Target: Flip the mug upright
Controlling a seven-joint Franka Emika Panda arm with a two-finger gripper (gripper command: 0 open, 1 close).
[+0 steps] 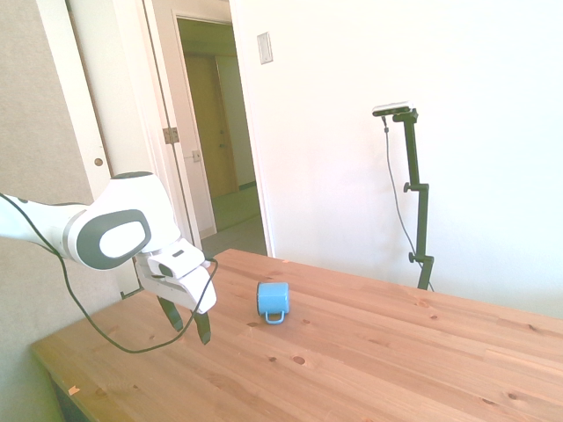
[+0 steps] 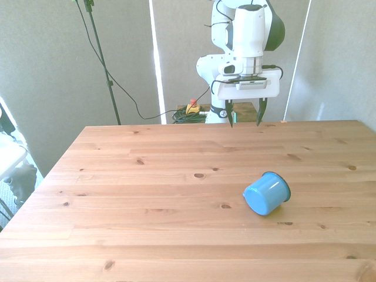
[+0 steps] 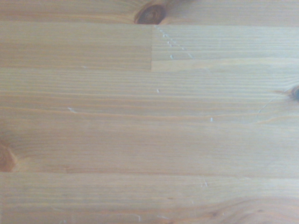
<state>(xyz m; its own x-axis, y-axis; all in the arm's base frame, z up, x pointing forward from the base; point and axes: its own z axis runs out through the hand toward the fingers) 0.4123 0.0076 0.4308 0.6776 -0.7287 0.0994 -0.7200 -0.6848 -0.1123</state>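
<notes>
While the claw [image 2: 245, 121] hangs wide and empty, the mug [image 2: 267, 193] lies on its side well apart.

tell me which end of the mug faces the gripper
Its open mouth: the mug lies on its side, apart from the open gripper; the front camera sees only the base.

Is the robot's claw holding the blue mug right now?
No, the gripper hangs open and empty above the table's far edge, while the mug lies on its side on the table, well apart.
</notes>
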